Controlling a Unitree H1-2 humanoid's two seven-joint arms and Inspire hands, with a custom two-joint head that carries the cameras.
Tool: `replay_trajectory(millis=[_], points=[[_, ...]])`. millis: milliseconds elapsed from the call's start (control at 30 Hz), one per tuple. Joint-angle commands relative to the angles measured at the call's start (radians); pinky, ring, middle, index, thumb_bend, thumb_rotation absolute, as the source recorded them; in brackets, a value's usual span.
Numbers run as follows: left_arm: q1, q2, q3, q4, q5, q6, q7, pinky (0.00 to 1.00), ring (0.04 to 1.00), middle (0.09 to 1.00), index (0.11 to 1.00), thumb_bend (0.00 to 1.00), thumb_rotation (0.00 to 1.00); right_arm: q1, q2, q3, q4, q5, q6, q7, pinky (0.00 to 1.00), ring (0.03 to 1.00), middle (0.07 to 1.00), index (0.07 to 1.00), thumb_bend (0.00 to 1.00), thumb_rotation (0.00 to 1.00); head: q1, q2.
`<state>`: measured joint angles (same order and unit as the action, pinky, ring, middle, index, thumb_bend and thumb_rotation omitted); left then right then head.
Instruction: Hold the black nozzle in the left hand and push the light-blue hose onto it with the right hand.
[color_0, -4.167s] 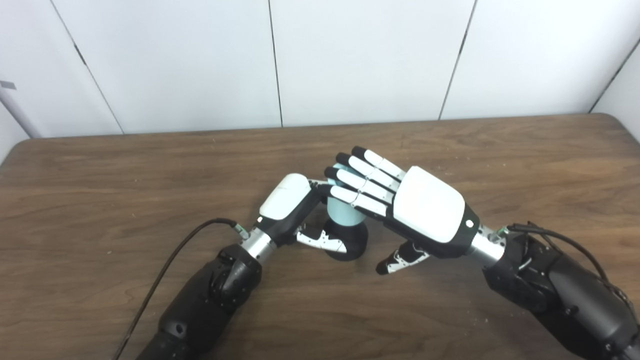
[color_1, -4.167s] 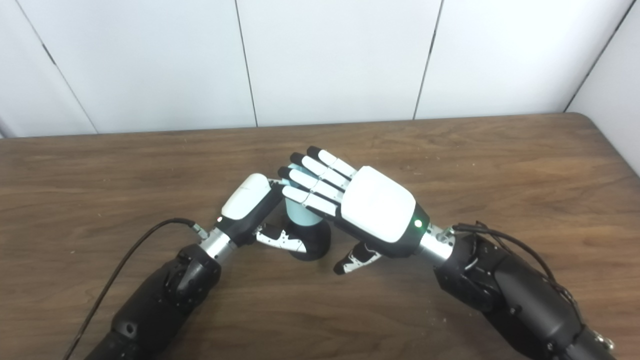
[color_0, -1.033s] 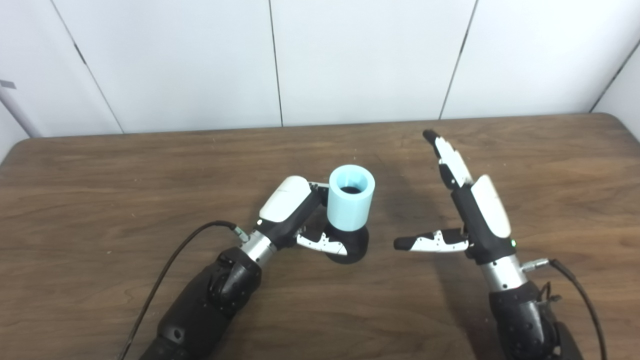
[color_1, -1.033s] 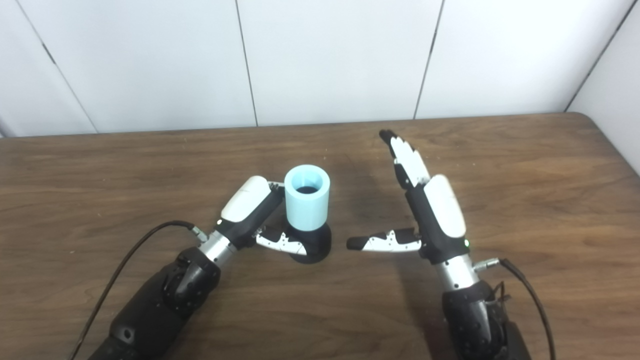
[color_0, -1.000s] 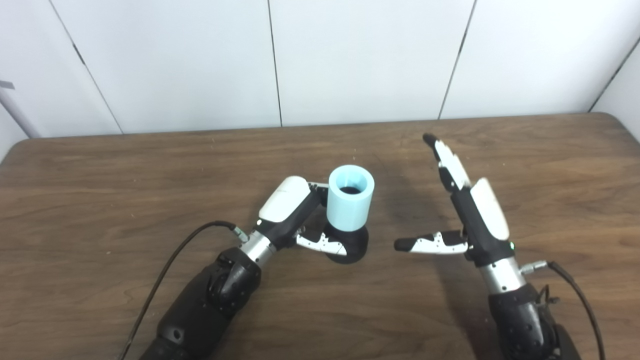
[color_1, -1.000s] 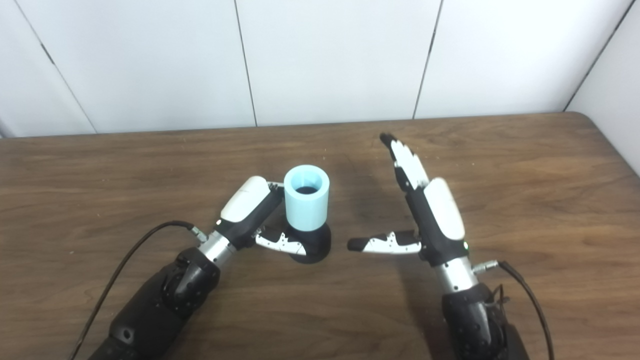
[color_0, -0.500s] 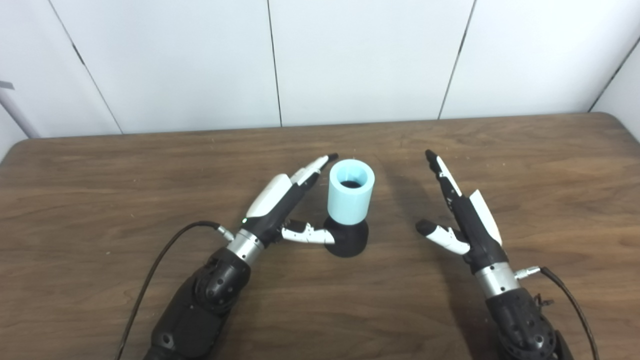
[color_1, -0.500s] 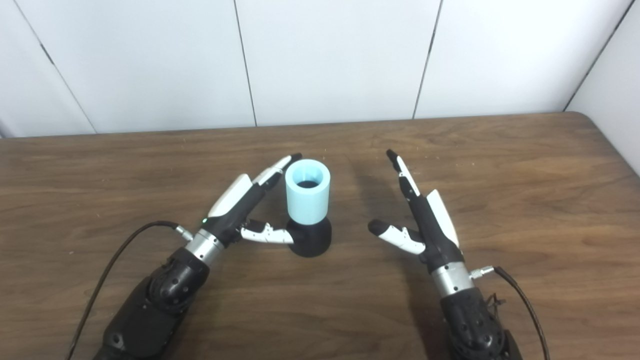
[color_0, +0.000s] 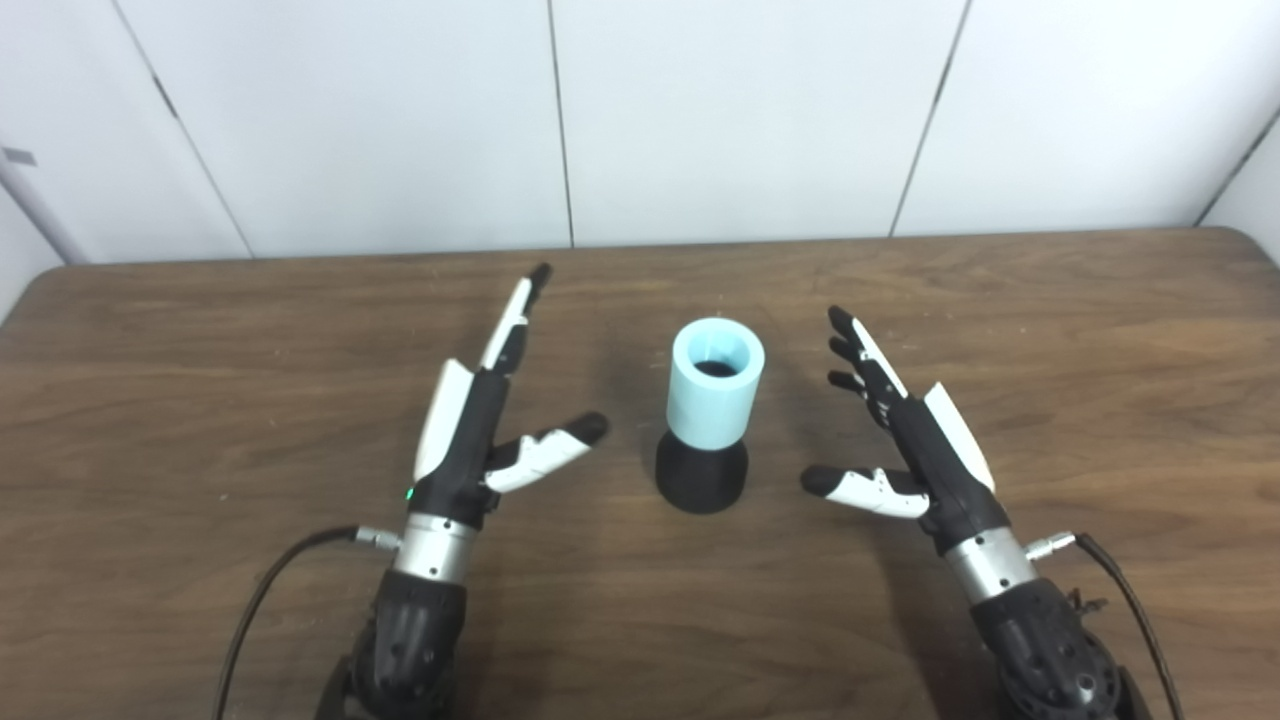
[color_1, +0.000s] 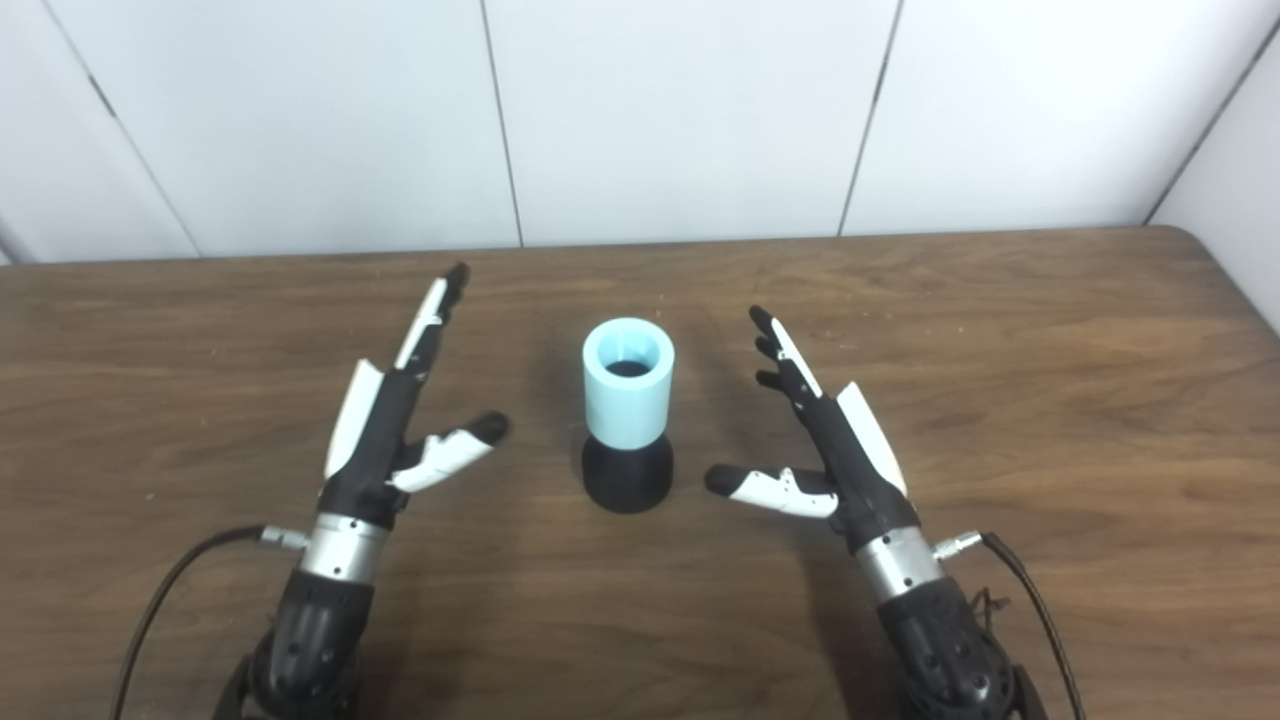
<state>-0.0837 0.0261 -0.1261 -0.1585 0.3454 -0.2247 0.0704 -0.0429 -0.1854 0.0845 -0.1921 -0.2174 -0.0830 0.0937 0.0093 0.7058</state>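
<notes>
Upright between both hands, the hose (color_0: 716, 385) is seated on the nozzle (color_0: 701, 474); left hand (color_0: 472, 425) and right hand (color_0: 915, 450) are spread wide, holding nothing.

We are seeing a light-blue hose (color_0: 716, 387) sitting on a black nozzle (color_0: 701, 479) — its inside showing dark. The desk (color_0: 1100, 330) is showing brown wood grain. The left hand (color_0: 470, 435) and right hand (color_0: 925, 455) are showing white shells over black — fingertips black.
</notes>
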Motion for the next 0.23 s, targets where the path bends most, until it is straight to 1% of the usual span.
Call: replay_trajectory(millis=[0,67,133,200], points=[[0.003,-0.017,0.007,-0.069,-0.025,0.006,0.006,1.0,1.0,1.0,1.0,1.0,0.95,-0.017,0.02,-0.003,-0.059,0.045,0.0,0.004,0.9,0.964,1.0,1.0,0.77,0.63,0.002,-0.003],[0.044,-0.026,0.014,-0.094,-0.062,0.013,-0.001,1.0,1.0,1.0,1.0,1.0,0.98,-0.008,0.038,-0.01,-0.077,0.078,0.026,0.004,0.91,0.968,1.0,1.0,0.77,0.64,0.014,-0.008],[0.08,-0.033,0.023,-0.113,-0.102,0.027,-0.009,1.0,1.0,1.0,1.0,1.0,0.99,0.004,0.062,-0.022,-0.09,0.136,0.06,0.005,0.93,0.976,1.0,1.0,0.78,0.67,0.016,-0.011],[0.092,-0.036,0.032,-0.11,-0.123,0.035,-0.012,1.0,1.0,1.0,1.0,1.0,1.0,0.011,0.084,-0.034,-0.095,0.196,0.094,0.009,0.97,0.989,1.0,1.0,0.77,0.7,0.016,-0.014]])
